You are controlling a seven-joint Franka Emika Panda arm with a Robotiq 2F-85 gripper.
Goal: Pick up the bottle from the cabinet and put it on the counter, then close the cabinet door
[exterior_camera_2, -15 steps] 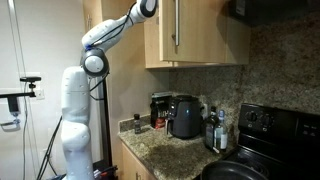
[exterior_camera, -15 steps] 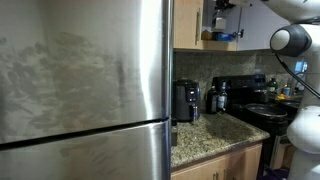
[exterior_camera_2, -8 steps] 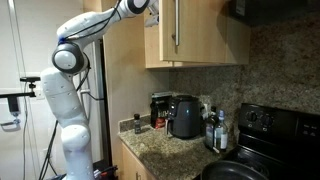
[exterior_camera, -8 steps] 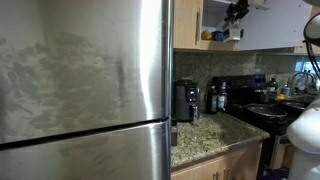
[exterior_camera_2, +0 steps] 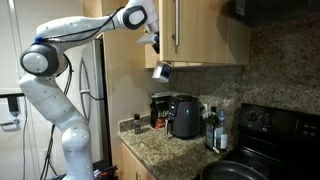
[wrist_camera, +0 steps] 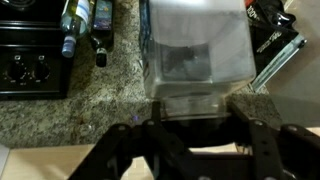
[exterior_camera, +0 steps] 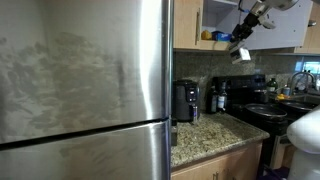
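Note:
My gripper (wrist_camera: 195, 112) is shut on the bottle (wrist_camera: 196, 45), a whitish translucent body that fills the middle of the wrist view, with a black finger on each side of it. In both exterior views the bottle (exterior_camera: 241, 53) (exterior_camera_2: 161, 71) hangs tilted under the gripper (exterior_camera: 245, 38) (exterior_camera_2: 155, 52), in the air just outside and below the cabinet (exterior_camera: 218, 18) and well above the counter (exterior_camera: 205, 135) (wrist_camera: 100, 100). The cabinet door (exterior_camera_2: 205, 35) stands open.
A yellow item (exterior_camera: 207, 35) lies on the cabinet shelf. On the counter stand a black air fryer (exterior_camera: 185, 100) (exterior_camera_2: 183, 115) and some dark bottles (wrist_camera: 80, 15). The black stove (wrist_camera: 30, 60) borders the counter. The steel fridge (exterior_camera: 85, 90) fills one side.
The gripper has come out of the cabinet and moved downward with the bottle in it. The arm has swung outward from the shelf.

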